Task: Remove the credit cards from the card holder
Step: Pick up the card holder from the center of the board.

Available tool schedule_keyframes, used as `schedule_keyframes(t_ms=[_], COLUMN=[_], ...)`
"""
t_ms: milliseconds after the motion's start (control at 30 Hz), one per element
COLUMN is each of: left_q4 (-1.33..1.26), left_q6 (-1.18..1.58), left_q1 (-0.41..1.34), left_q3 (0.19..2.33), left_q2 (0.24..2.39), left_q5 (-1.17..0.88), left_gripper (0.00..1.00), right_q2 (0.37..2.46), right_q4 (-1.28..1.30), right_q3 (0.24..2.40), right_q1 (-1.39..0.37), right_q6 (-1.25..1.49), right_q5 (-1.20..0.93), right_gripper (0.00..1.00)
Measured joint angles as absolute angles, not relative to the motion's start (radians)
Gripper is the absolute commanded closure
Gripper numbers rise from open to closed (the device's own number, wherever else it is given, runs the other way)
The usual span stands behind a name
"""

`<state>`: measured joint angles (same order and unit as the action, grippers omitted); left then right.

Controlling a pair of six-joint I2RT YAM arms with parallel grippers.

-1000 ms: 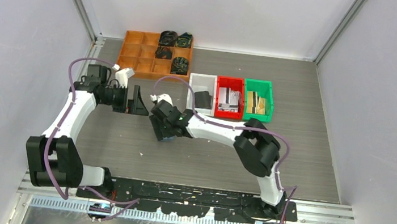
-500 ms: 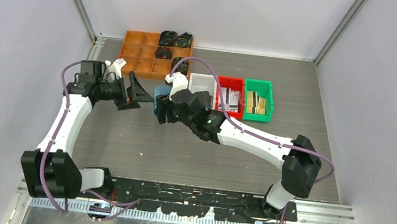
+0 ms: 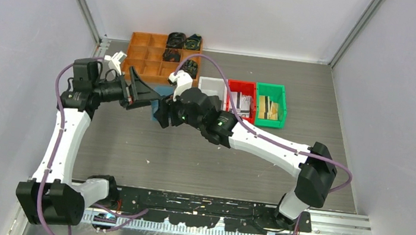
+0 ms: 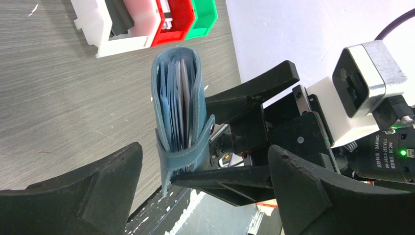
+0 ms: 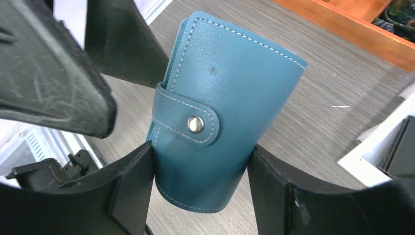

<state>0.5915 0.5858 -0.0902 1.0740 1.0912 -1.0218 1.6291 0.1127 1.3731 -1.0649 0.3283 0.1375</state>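
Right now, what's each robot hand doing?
Left gripper: open, holding nothing.
Right gripper: closed on the blue card holder.

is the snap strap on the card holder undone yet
No, the strap is snapped shut across the folded card holder, which is clamped in the right pincer.

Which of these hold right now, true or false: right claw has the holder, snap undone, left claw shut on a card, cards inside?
1. The right claw grips the card holder. True.
2. The holder's snap strap is undone. False: it is fastened across the folded holder.
3. The left claw is shut on a card. False: it is wide open and grips nothing.
4. The credit cards sit inside the holder. True: their edges show in the left wrist view.
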Motion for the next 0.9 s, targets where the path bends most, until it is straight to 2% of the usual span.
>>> schedule_keyframes(t_ms=[200, 433, 533, 633, 700, 800, 900], left_q4=[0.56, 0.554, 0.555, 0.562, 0.574, 0.602, 0.651], left_q6=[0.612, 0.605, 0.593, 0.581, 0.564, 0.53, 0.468], left_q1=[-0.09, -0.09, -0.091, -0.091, -0.091, -0.091, -0.091], left_q3=[1.063, 1.055, 1.051, 1.05, 1.05, 1.052, 1.069], left_q2=[1.091, 1.086, 1.081, 1.077, 1.076, 1.075, 1.075], left_q5=[-1.032, -1.026, -1.013, -1.009, -1.003, -0.995, -0.996], left_gripper=[0.3, 0.55, 0.66, 0.78, 0.85, 0.92, 0.93], right_q2=[1.629, 1.629, 1.629, 1.629, 1.629, 1.629, 1.629], right_q4=[0.117, 0.139, 0.15, 0.157, 0.163, 0.197, 0.214], right_q3=[1.389, 1.42, 1.434, 1.438, 1.44, 1.454, 1.456], right_q1=[-1.065, -1.065, -1.065, -1.066, -1.065, -1.058, -1.013], right_q6=[0.342, 0.347, 0.347, 0.352, 0.358, 0.373, 0.422], right_q5=[0.071, 0.035, 0.031, 0.016, -0.001, -0.049, -0.166], right_gripper=[0.41, 0.39, 0.31, 0.11, 0.04, 0.0, 0.0])
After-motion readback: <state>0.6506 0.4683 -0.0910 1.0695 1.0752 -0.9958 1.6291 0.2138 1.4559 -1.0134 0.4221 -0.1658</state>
